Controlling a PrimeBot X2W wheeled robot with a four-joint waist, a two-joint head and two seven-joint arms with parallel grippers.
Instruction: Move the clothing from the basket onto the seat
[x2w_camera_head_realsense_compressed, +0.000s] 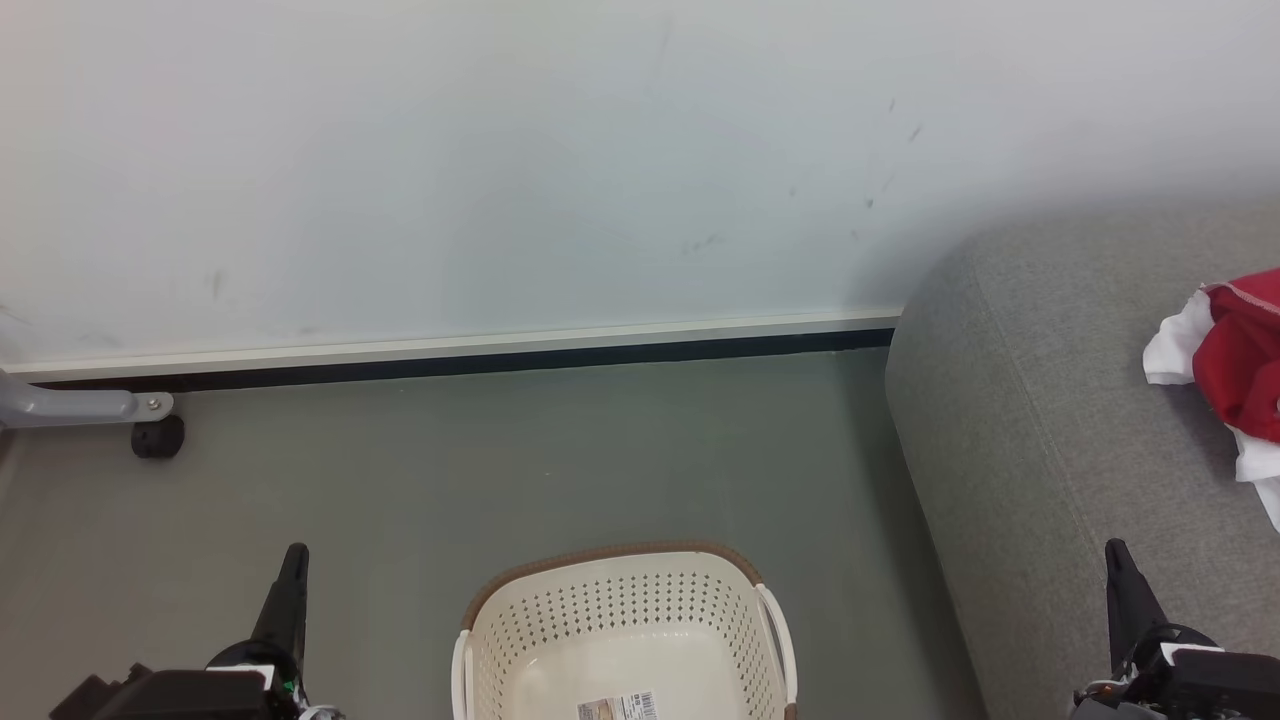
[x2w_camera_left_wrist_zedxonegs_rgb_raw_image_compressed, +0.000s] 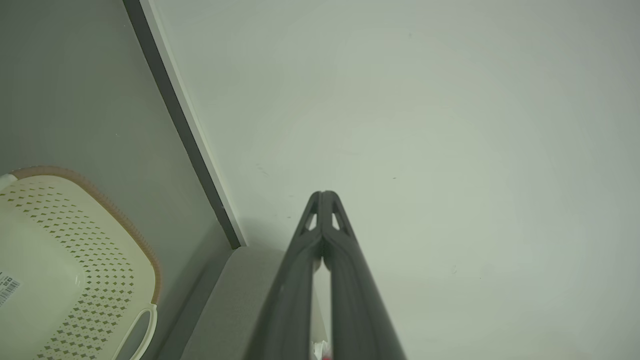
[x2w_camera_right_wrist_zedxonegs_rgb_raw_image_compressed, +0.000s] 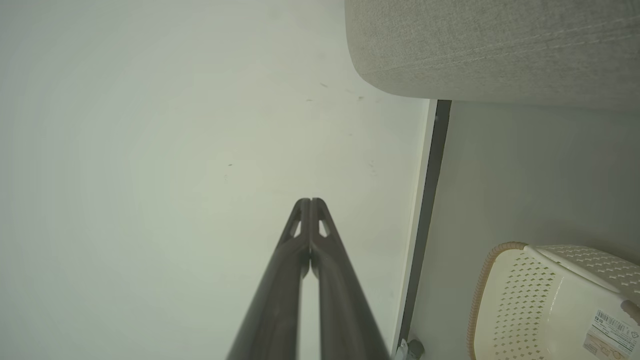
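The cream basket (x2w_camera_head_realsense_compressed: 620, 625) with its brown rim stands on the floor at the bottom centre, and I see only a barcode sticker (x2w_camera_head_realsense_compressed: 620, 706) on its bottom. Red and white clothing (x2w_camera_head_realsense_compressed: 1225, 375) lies on the grey seat (x2w_camera_head_realsense_compressed: 1040, 440) at the right edge. My left gripper (x2w_camera_head_realsense_compressed: 293, 562) is at the lower left, shut with nothing in it, left of the basket. My right gripper (x2w_camera_head_realsense_compressed: 1118, 560) is at the lower right over the seat's front, also shut with nothing held. Both wrist views show the fingers pressed together (x2w_camera_left_wrist_zedxonegs_rgb_raw_image_compressed: 324, 195) (x2w_camera_right_wrist_zedxonegs_rgb_raw_image_compressed: 310, 201), the basket (x2w_camera_left_wrist_zedxonegs_rgb_raw_image_compressed: 75, 260) (x2w_camera_right_wrist_zedxonegs_rgb_raw_image_compressed: 545, 295) off to one side.
A pale wall (x2w_camera_head_realsense_compressed: 500, 150) with a white and dark skirting (x2w_camera_head_realsense_compressed: 450, 355) runs behind the grey-green floor (x2w_camera_head_realsense_compressed: 500, 470). A grey metal leg with a black caster (x2w_camera_head_realsense_compressed: 157, 437) stands at the far left by the wall.
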